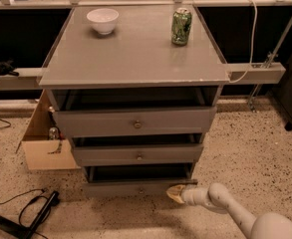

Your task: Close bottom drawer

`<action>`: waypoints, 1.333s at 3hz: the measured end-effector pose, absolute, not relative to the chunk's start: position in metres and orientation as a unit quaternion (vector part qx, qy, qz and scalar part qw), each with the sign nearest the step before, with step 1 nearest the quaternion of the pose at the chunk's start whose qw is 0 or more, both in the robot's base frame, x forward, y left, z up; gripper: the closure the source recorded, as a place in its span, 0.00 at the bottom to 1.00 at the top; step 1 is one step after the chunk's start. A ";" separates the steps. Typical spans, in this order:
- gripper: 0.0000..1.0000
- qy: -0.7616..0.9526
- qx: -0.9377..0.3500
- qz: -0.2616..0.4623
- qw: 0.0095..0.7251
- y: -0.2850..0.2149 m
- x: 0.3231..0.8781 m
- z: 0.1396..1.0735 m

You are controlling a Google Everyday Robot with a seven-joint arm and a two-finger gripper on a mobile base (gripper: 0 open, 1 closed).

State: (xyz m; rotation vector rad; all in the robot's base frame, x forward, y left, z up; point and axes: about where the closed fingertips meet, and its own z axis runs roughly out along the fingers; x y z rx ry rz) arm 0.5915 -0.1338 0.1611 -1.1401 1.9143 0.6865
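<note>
The grey cabinet (135, 63) has three drawers, all pulled out a little. The bottom drawer (135, 187) is the lowest, with a low grey front and a small round knob (141, 189); a narrow dark strip of its inside shows above the front. My gripper (175, 193) is low at the right end of that drawer's front, its tan tip against or just at the front. The white arm (225, 208) runs from it to the lower right corner. The middle drawer (138, 156) sticks out less.
A white bowl (102, 20) and a green can (181, 27) stand on the cabinet top. An open cardboard box (43, 143) sits on the floor at the cabinet's left. Black cables (33, 210) lie on the speckled floor at the lower left. A grey rail (255, 72) runs behind at the right.
</note>
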 end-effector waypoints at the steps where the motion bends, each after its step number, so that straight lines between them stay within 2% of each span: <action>1: 0.17 0.755 -0.449 0.271 0.394 -0.134 0.592 0.161; 2: 0.00 0.755 -0.449 0.271 0.394 -0.134 0.591 0.161; 3: 0.00 0.755 -0.449 0.271 0.394 -0.134 0.591 0.161; 4: 0.16 0.755 -0.449 0.271 0.394 -0.134 0.591 0.161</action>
